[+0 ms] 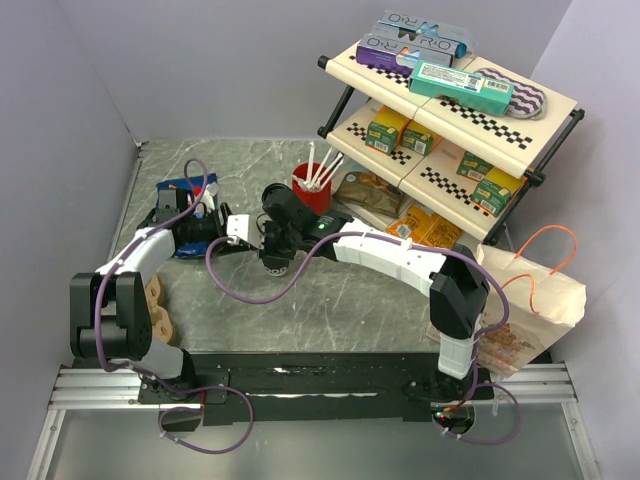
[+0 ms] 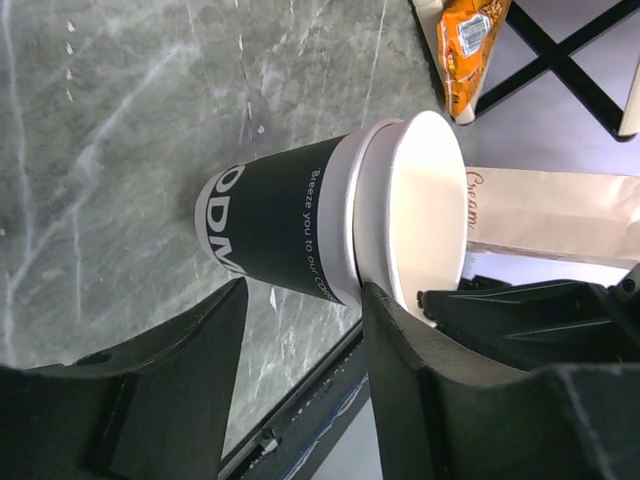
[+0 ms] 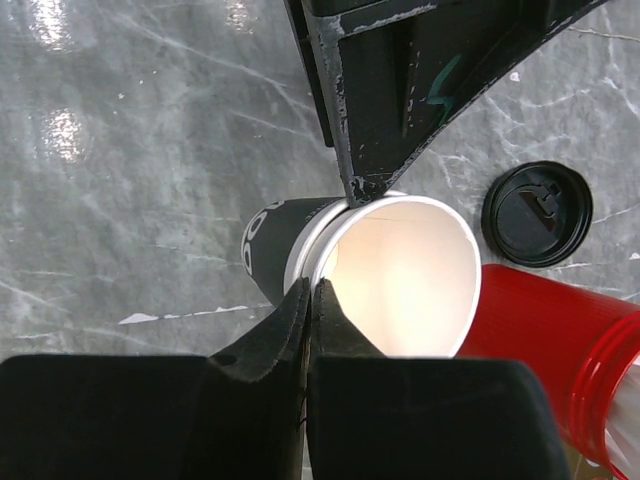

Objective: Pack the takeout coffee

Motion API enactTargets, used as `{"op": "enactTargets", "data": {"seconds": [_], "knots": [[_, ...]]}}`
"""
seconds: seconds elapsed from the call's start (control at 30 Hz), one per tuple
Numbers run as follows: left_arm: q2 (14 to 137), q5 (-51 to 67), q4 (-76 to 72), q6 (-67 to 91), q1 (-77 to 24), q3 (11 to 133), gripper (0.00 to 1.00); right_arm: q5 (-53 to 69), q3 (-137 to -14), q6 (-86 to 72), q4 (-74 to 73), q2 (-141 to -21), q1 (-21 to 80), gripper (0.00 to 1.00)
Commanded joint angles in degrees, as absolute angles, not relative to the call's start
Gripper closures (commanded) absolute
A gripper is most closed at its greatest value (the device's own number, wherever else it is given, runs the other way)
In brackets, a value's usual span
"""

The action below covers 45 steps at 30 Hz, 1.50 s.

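Right claw [image 3: 312,288] is pinched shut on the rim of the takeout coffee cup [image 3: 400,275], one finger inside and one outside. Left claw [image 2: 305,290] is beside the cup, half open, with one finger touching the rim. The sleeve reads "Breeze you to our" and "ODM". The black lid [image 3: 537,213] lies on the worktop [image 3: 130,150] beside it.

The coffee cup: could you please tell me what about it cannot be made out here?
Left wrist view: lettering on the coffee cup curves out of sight, partly behind the left gripper.
Top view: the right gripper covers nearly all of it.
Right wrist view: its own body hides the base, so contact with the table is unclear.
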State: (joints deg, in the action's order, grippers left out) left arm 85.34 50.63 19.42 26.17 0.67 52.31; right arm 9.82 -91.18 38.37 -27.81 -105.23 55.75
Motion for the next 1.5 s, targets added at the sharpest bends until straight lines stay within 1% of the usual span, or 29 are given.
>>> {"op": "enactTargets", "data": {"seconds": [0.0,0.3,0.53,0.8,1.0,1.3,1.47], "knots": [[86.2,45.7,21.7,23.5,0.3,53.8,0.46,7.4,-95.0,38.3,-20.3,-104.1,56.3,1.00],[87.5,44.8,22.5,23.0,0.3,54.2,0.46,5.3,-92.9,38.2,-17.3,-102.2,56.3,1.00],[87.4,44.4,23.2,22.4,0.3,54.8,0.46,4.3,-93.6,39.5,-16.3,-102.7,56.3,1.00],[86.6,45.0,25.5,20.8,0.4,57.4,0.46,5.4,-93.4,39.3,-18.4,-102.6,56.0,1.00],[87.9,46.6,25.9,20.6,1.7,59.8,0.46,6.2,-89.7,38.7,-18.8,-101.1,55.9,1.00],[89.5,50.2,26.4,20.5,3.3,63.0,0.45,2.4,-82.4,35.2,-9.9,-99.5,55.7,1.00],[89.2,51.2,26.6,20.5,4.7,63.4,0.45,2.2,-80.6,34.4,-9.0,-98.8,55.7,1.00]]}}
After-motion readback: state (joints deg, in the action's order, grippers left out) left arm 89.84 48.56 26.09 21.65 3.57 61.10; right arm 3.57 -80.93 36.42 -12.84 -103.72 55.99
